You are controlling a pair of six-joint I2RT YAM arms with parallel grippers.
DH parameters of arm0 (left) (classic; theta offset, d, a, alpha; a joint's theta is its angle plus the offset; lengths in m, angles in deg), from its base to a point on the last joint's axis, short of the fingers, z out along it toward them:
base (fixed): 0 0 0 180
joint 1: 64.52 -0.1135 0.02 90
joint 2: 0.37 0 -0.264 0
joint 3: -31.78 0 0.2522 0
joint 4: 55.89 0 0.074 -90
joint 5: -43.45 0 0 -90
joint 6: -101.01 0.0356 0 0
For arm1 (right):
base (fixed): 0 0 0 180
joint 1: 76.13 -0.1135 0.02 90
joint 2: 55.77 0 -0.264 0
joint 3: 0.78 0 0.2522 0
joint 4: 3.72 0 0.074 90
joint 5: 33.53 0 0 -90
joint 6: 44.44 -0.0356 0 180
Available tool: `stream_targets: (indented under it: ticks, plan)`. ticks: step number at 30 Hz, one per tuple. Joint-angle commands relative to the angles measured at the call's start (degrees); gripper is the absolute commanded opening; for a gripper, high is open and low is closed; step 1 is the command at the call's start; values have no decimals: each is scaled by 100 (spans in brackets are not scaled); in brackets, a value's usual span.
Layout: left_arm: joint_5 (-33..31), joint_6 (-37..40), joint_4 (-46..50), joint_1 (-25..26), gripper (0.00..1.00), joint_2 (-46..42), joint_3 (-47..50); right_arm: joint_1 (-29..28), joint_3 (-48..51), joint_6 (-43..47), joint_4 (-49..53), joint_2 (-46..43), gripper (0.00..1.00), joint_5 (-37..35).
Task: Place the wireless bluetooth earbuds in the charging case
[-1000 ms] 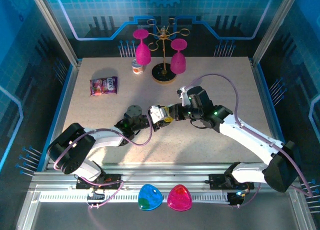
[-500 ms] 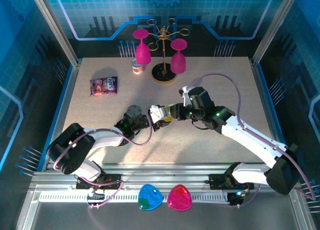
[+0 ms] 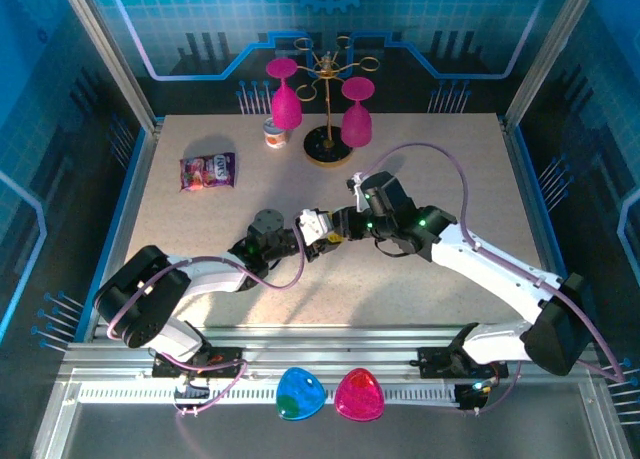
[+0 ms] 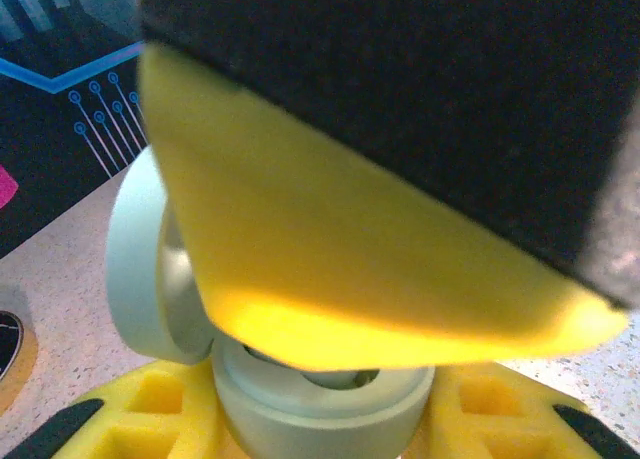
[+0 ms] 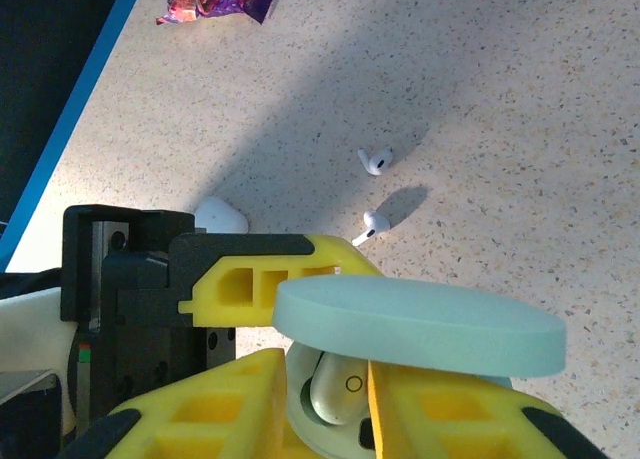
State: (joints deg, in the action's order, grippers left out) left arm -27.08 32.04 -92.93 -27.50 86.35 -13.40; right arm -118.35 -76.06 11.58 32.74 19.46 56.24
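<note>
My left gripper is shut on the mint charging case, which it holds at mid-table with the lid hinged open. My right gripper meets it from the right, with its yellow fingers reaching into the open case. Between them a pale earbud sits in the case's well, with a small gap on its left side, so the right gripper is slightly open. Two white earbuds lie loose on the table beyond. One right finger blocks much of the left wrist view.
A small white case lies on the table beside the left gripper. At the back stand a gold rack with pink glasses and a small cup. A purple snack packet lies at the back left.
The right wrist has shifted a little left toward the case, and its fingers have spread slightly. The left arm and the case have stayed put.
</note>
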Motion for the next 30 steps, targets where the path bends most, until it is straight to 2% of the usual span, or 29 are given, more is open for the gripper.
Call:
stream_targets:
  ticks: [1,12,20,24,30]
  plan:
    - [66,-11,-248,5,28,-98,-146,-109,-172,75,201,104,29,-147]
    - [57,-15,-258,3,28,-109,-137,-196,-395,95,648,287,27,-498]
    - [58,-12,-230,7,28,-115,-180,-266,-563,88,781,459,20,-464]
    - [49,-3,-224,4,28,-89,-189,-256,-529,126,741,345,16,-528]
    - [31,-2,-227,-8,28,-14,-165,-227,-454,343,584,10,16,-510]
